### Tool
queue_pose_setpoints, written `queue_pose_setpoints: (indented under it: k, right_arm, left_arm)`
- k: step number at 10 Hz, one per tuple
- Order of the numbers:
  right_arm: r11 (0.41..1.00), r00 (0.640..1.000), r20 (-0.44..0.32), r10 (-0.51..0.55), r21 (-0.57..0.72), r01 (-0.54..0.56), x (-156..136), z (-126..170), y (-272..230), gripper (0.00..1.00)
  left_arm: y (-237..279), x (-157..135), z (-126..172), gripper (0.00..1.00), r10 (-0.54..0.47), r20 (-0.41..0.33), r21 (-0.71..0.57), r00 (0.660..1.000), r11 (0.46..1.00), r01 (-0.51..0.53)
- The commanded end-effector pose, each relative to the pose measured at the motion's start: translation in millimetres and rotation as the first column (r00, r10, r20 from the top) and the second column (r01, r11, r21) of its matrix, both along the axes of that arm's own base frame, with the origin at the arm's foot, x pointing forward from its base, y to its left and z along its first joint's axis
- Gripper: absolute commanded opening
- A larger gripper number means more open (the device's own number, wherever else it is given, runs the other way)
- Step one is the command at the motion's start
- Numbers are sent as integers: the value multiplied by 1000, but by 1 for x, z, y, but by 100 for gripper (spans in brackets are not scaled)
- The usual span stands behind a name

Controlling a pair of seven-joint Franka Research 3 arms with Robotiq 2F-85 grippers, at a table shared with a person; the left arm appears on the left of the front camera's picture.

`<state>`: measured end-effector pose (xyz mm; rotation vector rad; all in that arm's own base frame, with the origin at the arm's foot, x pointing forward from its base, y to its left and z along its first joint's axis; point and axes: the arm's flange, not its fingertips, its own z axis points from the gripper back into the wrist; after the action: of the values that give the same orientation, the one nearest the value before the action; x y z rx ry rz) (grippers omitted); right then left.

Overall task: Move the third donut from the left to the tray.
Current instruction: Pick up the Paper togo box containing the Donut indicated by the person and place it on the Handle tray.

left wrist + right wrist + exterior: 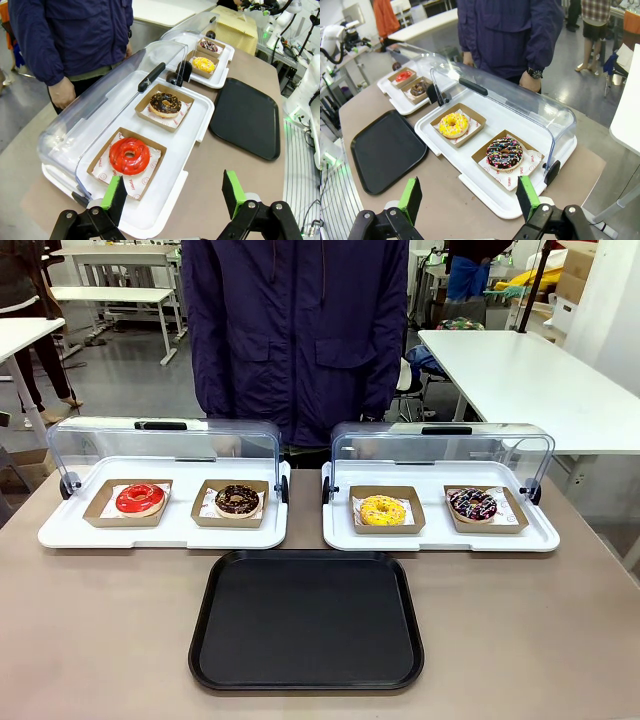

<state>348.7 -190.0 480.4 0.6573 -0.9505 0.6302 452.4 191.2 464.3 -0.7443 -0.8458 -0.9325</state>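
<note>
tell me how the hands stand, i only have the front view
observer: The right hand is open, hovering short of the sprinkled chocolate donut.
operator: and the left
observer: The left hand is open too, closest to the red donut.
operator: where's the person's hand
observer: The person's hand hangs behind the lid, clear of the yellow donut.

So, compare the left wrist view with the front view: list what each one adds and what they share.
Left wrist view adds: the open left claw with its green pads, and the person's hand hanging beside the table. Front view adds: the flap pockets on the person's jacket, seen square on. Shared: the yellow donut in its cardboard holder, under a raised clear lid, and the black tray.
</note>
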Motion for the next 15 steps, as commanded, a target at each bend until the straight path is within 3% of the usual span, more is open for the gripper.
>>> queue_pose_setpoints:
  k: [1, 15]
  right_arm:
    - [1000, 1000, 15, 0, 9, 0, 2, 1, 0, 100]
    - [1000, 1000, 15, 0, 9, 0, 2, 1, 0, 100]
  left_arm:
    - [2, 0, 2, 100, -11, 10, -8, 1000, 1000, 11]
    - [2, 0, 2, 100, -11, 10, -8, 1000, 1000, 11]
